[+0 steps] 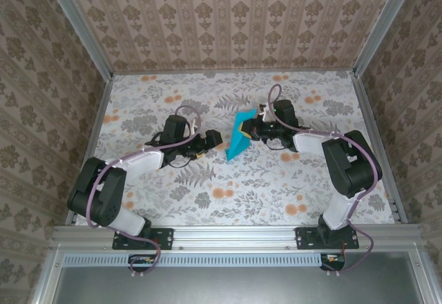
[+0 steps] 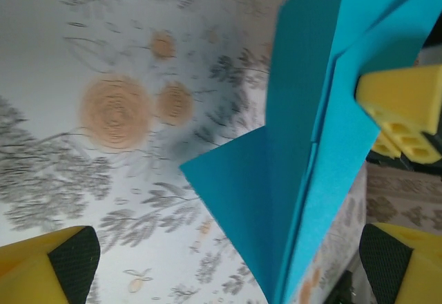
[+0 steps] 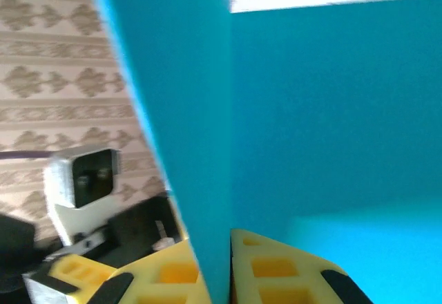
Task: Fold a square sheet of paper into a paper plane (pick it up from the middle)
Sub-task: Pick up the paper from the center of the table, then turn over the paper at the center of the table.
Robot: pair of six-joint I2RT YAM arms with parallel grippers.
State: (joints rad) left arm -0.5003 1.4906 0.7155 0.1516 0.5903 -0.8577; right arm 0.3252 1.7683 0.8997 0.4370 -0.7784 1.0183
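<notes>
Pinching the slim teal-blue folded paper plane between pressed-together yellow fingers, the right gripper holds it on edge over the floral-patterned white table, near the middle, with its narrow end slanting toward the near-left. The left gripper sits just beside the plane's left side, its yellow, black-padded fingers spread wide, apart from the paper.

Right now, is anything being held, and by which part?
The right gripper pinches the teal paper plane by a folded side edge, away from its tip. The left gripper is open, empty.
</notes>
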